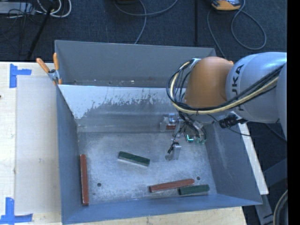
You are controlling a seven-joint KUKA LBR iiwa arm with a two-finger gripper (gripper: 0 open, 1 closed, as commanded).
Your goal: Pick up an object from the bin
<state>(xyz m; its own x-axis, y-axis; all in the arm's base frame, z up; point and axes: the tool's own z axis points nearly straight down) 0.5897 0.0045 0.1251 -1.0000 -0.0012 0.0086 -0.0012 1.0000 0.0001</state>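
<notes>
My gripper hangs low over the bin floor, right of the middle, under the orange wrist cover. Nothing shows in its grasp. The nearest thing is a dark green flat block, which lies tilted on the floor a little to the gripper's left. Toward the front, below the gripper, a reddish-brown bar lies almost level. A second dark green block rests right beside that bar's right end.
A long reddish-brown bar lies along the foot of the bin's left wall. The arm and its cables come in over the right wall. Bare floor stretches between the green block and the left bar.
</notes>
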